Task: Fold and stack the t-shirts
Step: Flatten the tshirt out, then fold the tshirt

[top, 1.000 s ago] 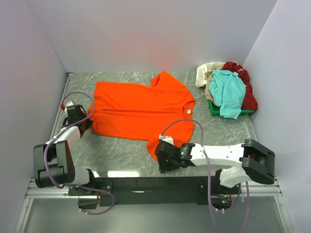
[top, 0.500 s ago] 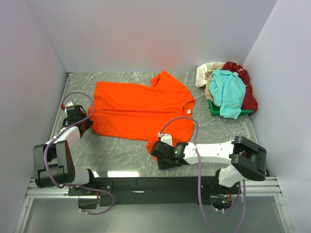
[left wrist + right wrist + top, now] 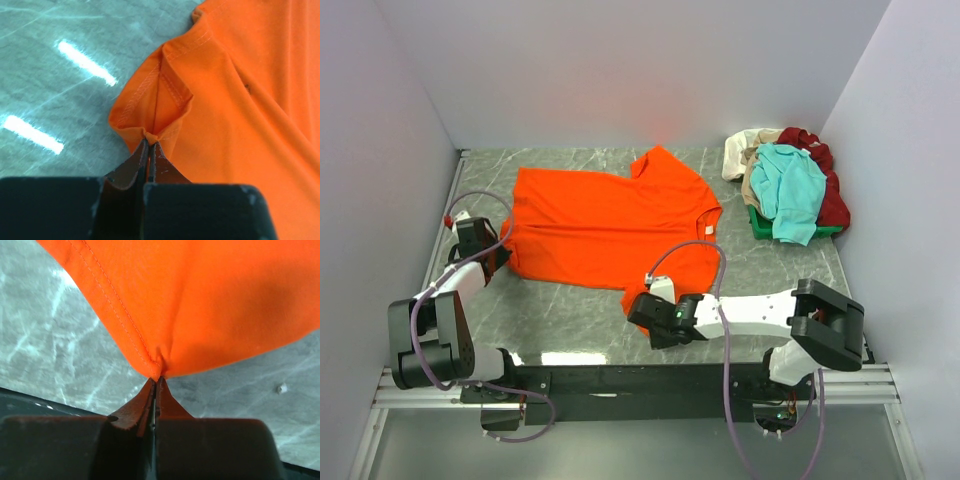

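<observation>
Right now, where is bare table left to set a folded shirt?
Bare marble: the near strip between left gripper and right gripper, below the orange t-shirt; also the gap between it and the green bin. Far right corner is crowded with heaped shirts.

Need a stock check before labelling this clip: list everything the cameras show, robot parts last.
bright orange cloth t-shirt: one, orange, spread flat mid-table
small white neck label: one, white, at its collar
teal cloth t-shirt: one, teal, atop far-right heap
dark red cloth t-shirt: one, dark red, heap's right side
cream cloth t-shirt: one, cream, heap's rear left
green container: one, green, under the heap
grey marbled table: one, grey, beneath everything
left tool: one, dark, shut on orange shirt's left corner
right tool: one, dark, shut on its near corner
</observation>
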`<action>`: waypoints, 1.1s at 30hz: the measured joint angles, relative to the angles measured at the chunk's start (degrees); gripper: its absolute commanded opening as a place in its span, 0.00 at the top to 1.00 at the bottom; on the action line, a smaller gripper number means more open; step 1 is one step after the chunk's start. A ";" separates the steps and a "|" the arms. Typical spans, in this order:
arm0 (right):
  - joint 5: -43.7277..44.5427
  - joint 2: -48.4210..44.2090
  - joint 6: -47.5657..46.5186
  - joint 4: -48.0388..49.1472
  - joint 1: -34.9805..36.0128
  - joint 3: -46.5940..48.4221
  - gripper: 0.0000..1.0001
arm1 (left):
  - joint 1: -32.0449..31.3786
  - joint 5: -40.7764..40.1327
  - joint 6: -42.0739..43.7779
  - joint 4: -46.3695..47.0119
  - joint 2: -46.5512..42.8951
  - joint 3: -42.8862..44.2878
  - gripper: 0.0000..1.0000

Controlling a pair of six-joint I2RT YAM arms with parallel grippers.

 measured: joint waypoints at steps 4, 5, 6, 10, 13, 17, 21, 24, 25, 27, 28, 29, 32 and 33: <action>0.61 -0.81 0.52 -2.03 1.46 -0.04 1.00 | 0.13 -0.98 -0.92 -0.46 -1.99 -1.33 1.00; 0.72 -1.29 0.74 -2.73 1.92 -0.11 1.00 | 0.17 -1.09 -1.27 -0.55 -2.71 -1.70 1.00; 0.87 -1.97 0.94 -3.26 2.40 -0.22 1.00 | 0.20 -1.31 -1.70 -0.59 -3.63 -2.16 0.99; 1.70 -5.05 2.32 -5.70 4.37 -0.61 1.00 | 0.20 -1.49 -3.37 -0.85 -6.64 -3.45 1.00; 2.45 -7.52 3.45 -6.86 5.70 -1.22 1.00 | 0.20 -1.60 -4.42 -0.98 -9.14 -4.68 0.99; 3.67 -9.40 5.27 -8.87 7.93 -1.90 1.00 | 0.22 -2.36 -5.31 -2.60 -13.27 -6.60 0.99; 4.68 -10.86 7.15 -10.86 10.23 -2.54 1.00 | 0.20 -3.65 -6.27 -5.55 -18.49 -7.80 1.00; 5.40 -12.24 8.61 -12.00 11.67 -3.17 1.00 | 0.22 -4.09 -6.71 -7.41 -22.64 -7.89 1.00; 5.55 -12.61 8.98 -12.44 12.09 -3.30 1.00 | 0.22 -4.20 -7.04 -7.89 -23.87 -7.91 0.99; 6.03 -13.20 9.79 -13.29 12.83 -3.34 1.00 | 0.22 -4.33 -7.52 -8.70 -25.55 -7.91 0.99; 6.34 -13.51 10.12 -13.57 13.11 -3.34 1.00 | 0.22 -4.39 -7.63 -9.05 -26.14 -7.91 0.99; 6.82 -13.81 10.43 -13.97 13.18 -3.34 1.00 | 0.22 -4.42 -7.72 -9.22 -26.53 -8.00 0.99; 8.37 -14.34 11.23 -15.58 13.29 -3.17 1.00 | 0.22 -4.37 -7.78 -9.70 -26.45 -8.11 0.99; 9.05 -14.34 11.39 -16.35 13.29 -2.86 1.00 | 0.22 -4.31 -7.78 -9.75 -26.12 -8.11 0.99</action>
